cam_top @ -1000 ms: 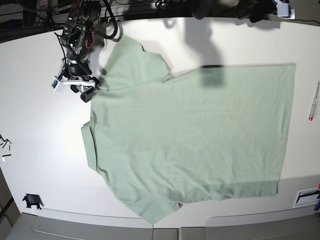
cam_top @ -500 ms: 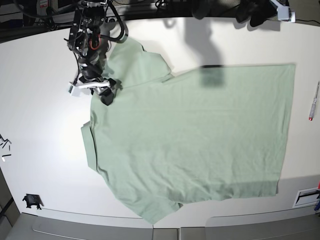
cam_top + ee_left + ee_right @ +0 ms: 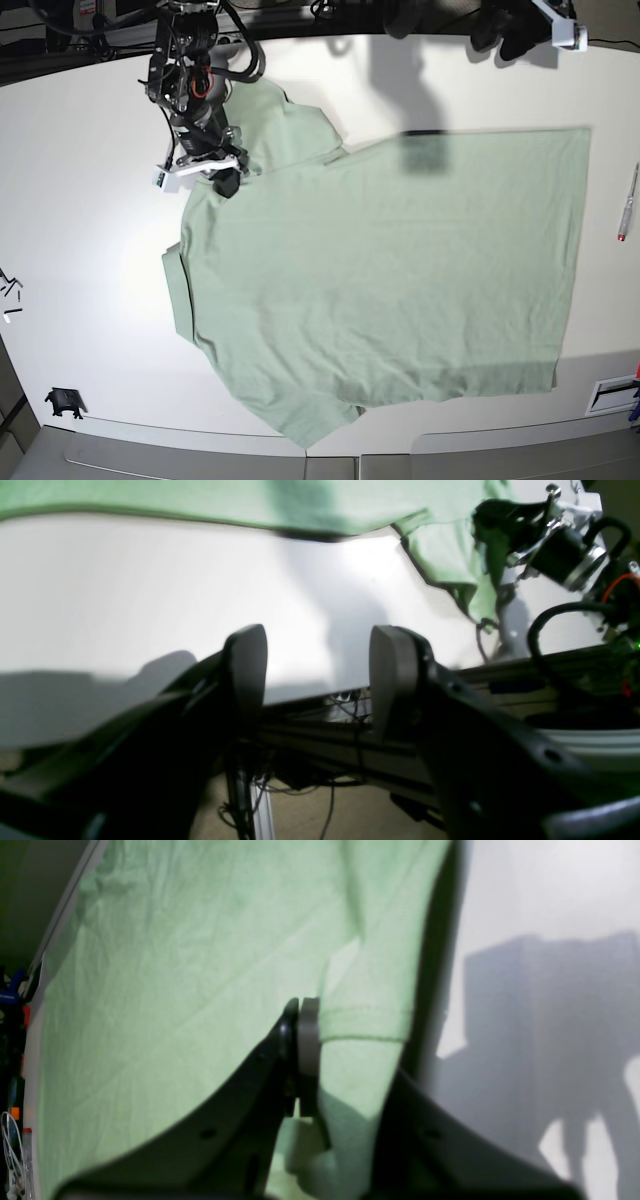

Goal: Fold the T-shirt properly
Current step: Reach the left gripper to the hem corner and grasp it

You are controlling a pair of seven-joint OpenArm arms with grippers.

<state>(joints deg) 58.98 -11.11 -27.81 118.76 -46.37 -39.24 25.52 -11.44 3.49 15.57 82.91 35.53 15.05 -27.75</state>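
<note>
The pale sage-green T-shirt [image 3: 400, 270] lies spread flat on the white table [image 3: 90, 200], collar [image 3: 175, 290] to the left and hem to the right. My right gripper [image 3: 224, 181] is over its upper-left sleeve. In the right wrist view the right gripper [image 3: 301, 1035] is shut, pinching the sleeve's stitched shoulder seam, and the sleeve cloth is raised off the table. My left gripper [image 3: 317, 675] is open and empty, hovering over the table's far edge away from the shirt [image 3: 200, 500]. Its arm [image 3: 510, 28] shows at the top right of the base view.
A pen [image 3: 627, 200] lies at the table's right edge. A white card [image 3: 612, 395] sits at the lower right. A small black object [image 3: 65, 403] and small dark bits [image 3: 10, 285] lie at the left. The right arm's body [image 3: 560, 555] shows in the left wrist view.
My right gripper has moved right and slightly down, from beside the sleeve's outer edge to over the shirt's shoulder. The left arm has hardly moved.
</note>
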